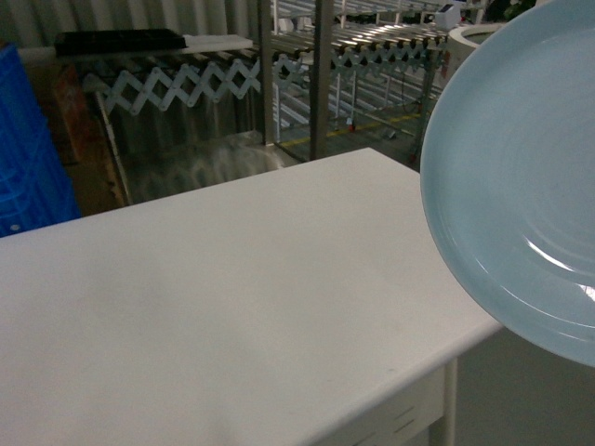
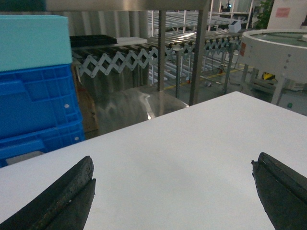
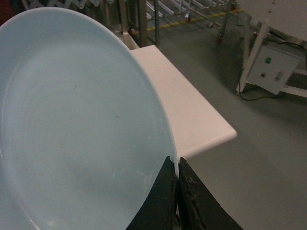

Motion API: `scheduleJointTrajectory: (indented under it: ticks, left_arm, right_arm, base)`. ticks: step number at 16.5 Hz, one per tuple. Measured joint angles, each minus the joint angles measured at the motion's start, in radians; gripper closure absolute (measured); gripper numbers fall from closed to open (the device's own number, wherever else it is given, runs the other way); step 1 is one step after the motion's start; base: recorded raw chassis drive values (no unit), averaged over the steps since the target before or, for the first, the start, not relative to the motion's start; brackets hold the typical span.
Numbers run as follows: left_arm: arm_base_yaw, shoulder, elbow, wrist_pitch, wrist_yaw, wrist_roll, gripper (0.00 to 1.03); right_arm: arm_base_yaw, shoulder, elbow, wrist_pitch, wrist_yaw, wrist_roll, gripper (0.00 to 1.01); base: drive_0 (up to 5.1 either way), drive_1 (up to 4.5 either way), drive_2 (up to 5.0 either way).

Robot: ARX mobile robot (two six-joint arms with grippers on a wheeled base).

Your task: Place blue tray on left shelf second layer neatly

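Left gripper (image 2: 172, 191) hovers low over the white table (image 1: 232, 307), fingers spread wide, nothing between them. Blue crates (image 2: 38, 110) with a turquoise box (image 2: 33, 40) on top stand past the table's far-left edge. Steel rack posts (image 1: 321, 79) rise behind the far edge. Right gripper (image 3: 176, 191) is pinched onto the rim of the blue tray (image 1: 521, 186), held tilted in the air off the table's right edge.

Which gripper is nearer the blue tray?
Right. The right gripper is clamped on the blue tray rim; the left gripper hangs open over the table, no tray near.
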Motion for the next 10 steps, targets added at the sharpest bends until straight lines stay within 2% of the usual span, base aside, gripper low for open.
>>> scheduleJointTrajectory:
  ticks: [10]
  left_arm:
    - [0.001,0.000,0.000,-0.006,-0.001,0.000,0.05]
  right_arm:
    - [0.000,0.000,0.000,0.003,0.003,-0.001,0.99]
  base:
    - [3.5,-3.97,-4.0]
